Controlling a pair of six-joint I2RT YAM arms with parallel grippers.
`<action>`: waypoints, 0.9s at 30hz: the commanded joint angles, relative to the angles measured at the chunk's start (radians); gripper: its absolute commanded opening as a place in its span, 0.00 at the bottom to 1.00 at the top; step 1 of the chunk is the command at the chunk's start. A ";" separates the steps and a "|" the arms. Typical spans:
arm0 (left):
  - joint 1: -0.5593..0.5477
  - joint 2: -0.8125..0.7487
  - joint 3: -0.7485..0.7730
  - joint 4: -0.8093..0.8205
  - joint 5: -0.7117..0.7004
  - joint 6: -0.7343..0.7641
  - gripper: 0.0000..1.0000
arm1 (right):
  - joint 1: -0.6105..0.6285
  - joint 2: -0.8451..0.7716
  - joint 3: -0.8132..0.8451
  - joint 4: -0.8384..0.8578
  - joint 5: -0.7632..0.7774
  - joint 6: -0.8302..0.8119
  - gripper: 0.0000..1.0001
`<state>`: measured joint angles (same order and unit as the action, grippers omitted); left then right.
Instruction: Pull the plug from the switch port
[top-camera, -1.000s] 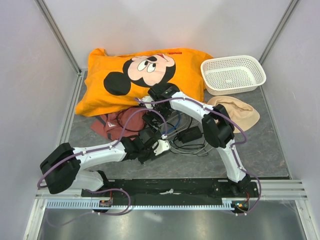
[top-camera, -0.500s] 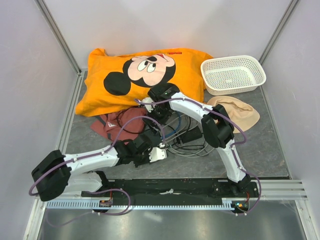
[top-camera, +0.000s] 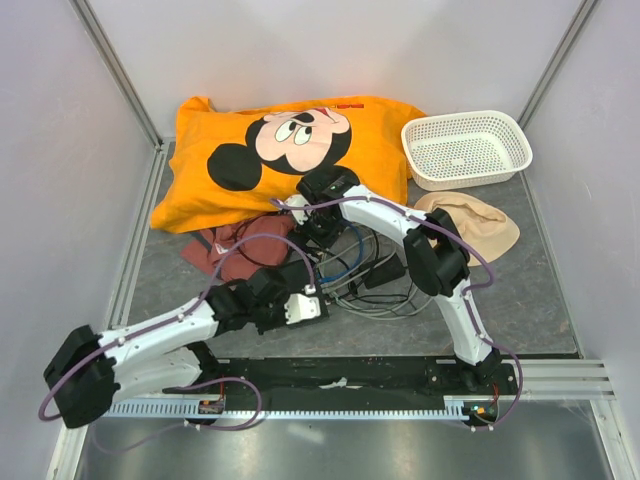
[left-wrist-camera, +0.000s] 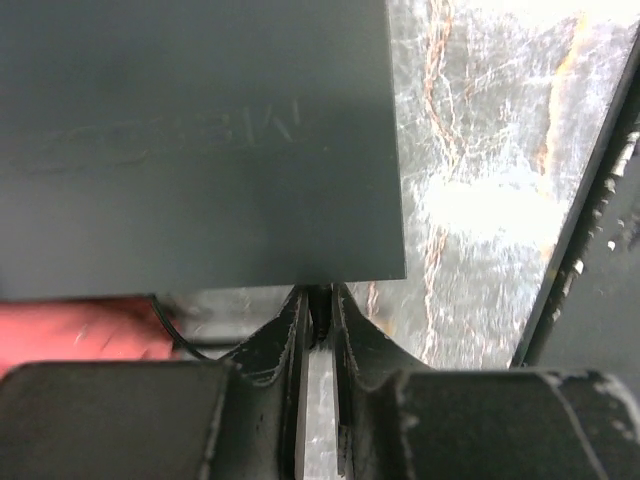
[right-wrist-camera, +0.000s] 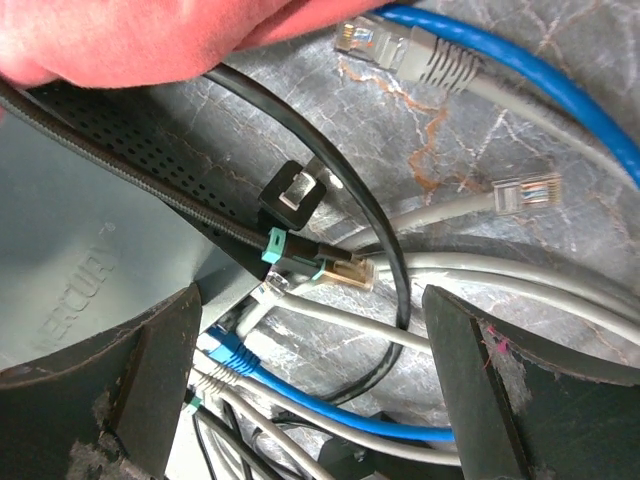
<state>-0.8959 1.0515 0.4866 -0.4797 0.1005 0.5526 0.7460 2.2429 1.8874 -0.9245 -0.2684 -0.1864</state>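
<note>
The left gripper (left-wrist-camera: 320, 320) is clamped on the near edge of the flat dark grey switch (left-wrist-camera: 200, 140), its fingers pinching the thin rim with only a sliver of gap between them. The right gripper (right-wrist-camera: 312, 300) hangs just beside the switch, fingers spread wide and holding nothing. Between those fingers lies the plug (right-wrist-camera: 340, 268), a clear head behind a teal boot on a black braided cable (right-wrist-camera: 130, 170). The head shows in full, just off the switch's corner and apart from both fingers. Along that side of the switch a blue-booted plug (right-wrist-camera: 228, 347) and some grey ones run toward the ports, which I cannot make out. Two loose grey plugs (right-wrist-camera: 372, 42) lie farther from the switch, beside a blue cable (right-wrist-camera: 560, 80).
</note>
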 joint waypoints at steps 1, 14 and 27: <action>0.092 -0.148 0.023 -0.103 0.164 0.107 0.01 | -0.022 0.018 -0.059 0.038 0.193 -0.056 0.98; 0.208 -0.237 -0.143 -0.042 0.016 0.303 0.02 | -0.028 -0.098 -0.047 0.015 0.036 -0.087 0.98; 0.250 -0.331 -0.376 0.429 -0.070 0.369 0.01 | -0.005 -0.155 -0.007 0.055 -0.331 0.051 0.69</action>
<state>-0.6582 0.7136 0.1635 -0.2127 0.0948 0.8604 0.7204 2.0415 1.8233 -0.9070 -0.4976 -0.2058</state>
